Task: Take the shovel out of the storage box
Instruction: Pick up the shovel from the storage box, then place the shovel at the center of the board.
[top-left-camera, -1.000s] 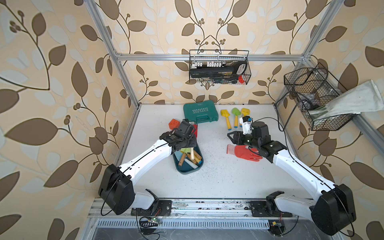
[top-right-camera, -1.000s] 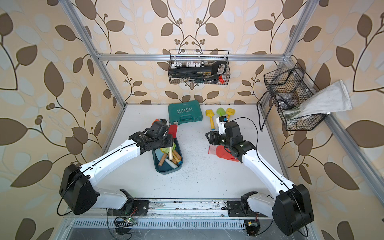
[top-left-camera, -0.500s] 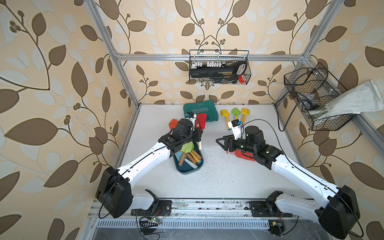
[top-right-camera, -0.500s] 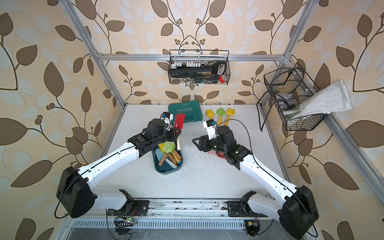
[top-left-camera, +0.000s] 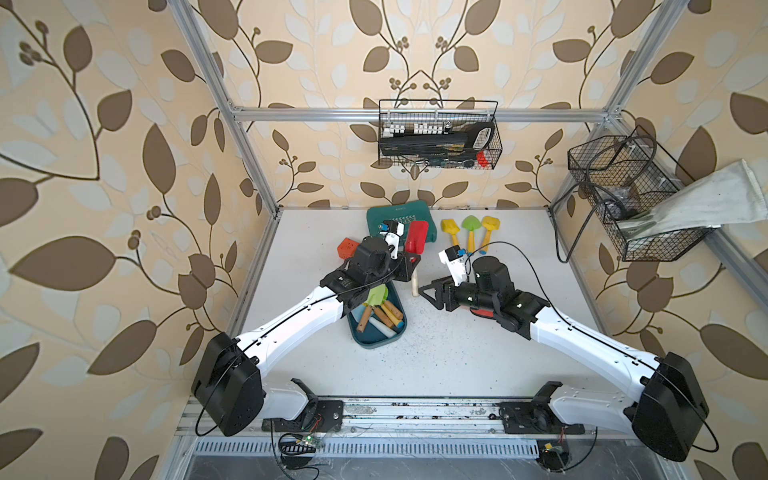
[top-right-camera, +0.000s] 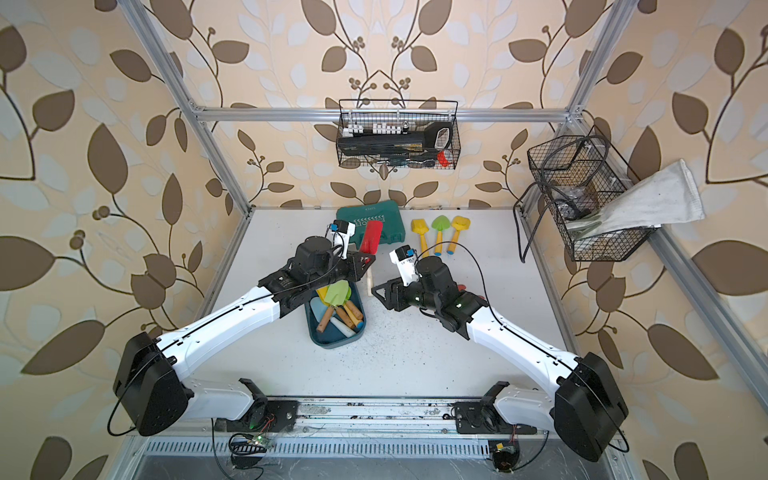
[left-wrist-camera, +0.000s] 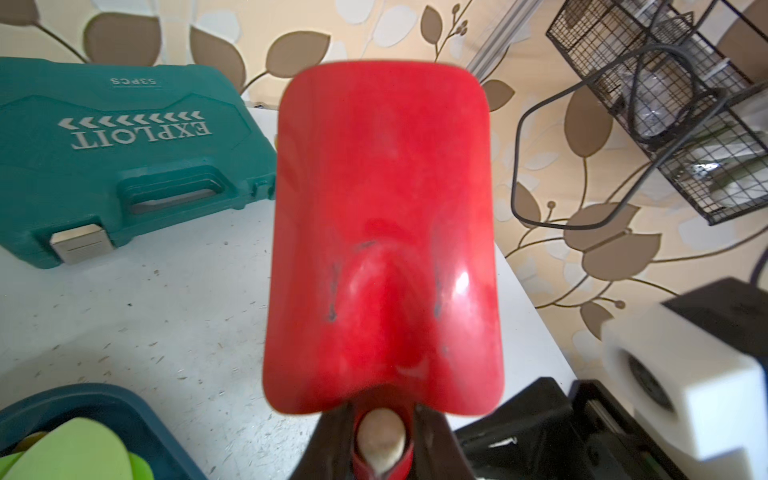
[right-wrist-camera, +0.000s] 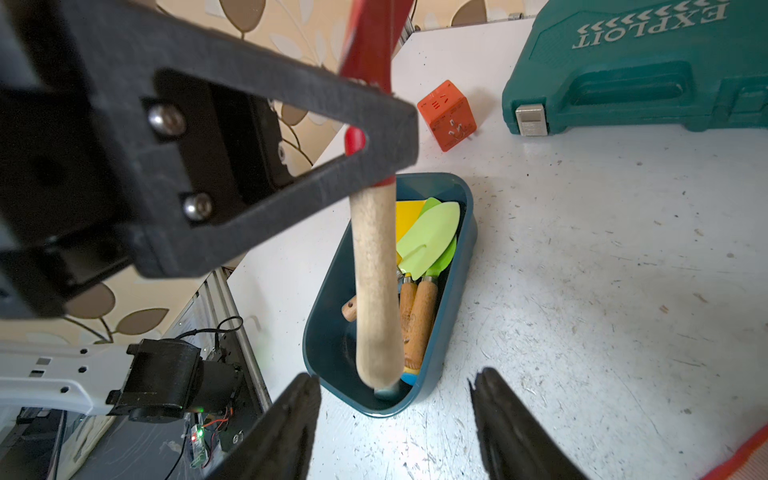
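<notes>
Over the speckled white tabletop: the left gripper held a glossy red-bladed shovel with a pale wooden handle upright, blade uppermost, its jaws pinching the neck where blade met handle.
Shovel's place: in both top views the handle end hung just beside the far end of the dark teal-blue, rounded plastic storage box, on the side toward the right arm. It appeared to touch neither tub nor table.
Right gripper: jaws spread and empty, pointed at the hanging handle from near by. Its wrist view showed the handle ahead of and between the two fingers.
Also in the box: lime-green shovels with brown wooden handles, a yellow blade and a pale stick, all lying loose.
At the back of the table: three small yellow and green plastic shovels lay in a row beside a green hard case; an orange cube sat near the left arm.
Done, by the look of it: the lift-out itself, with the red shovel raised out of the tub.
Left to do: setting it down on bare table or passing it to the waiting right gripper. The pictures did not show which.
</notes>
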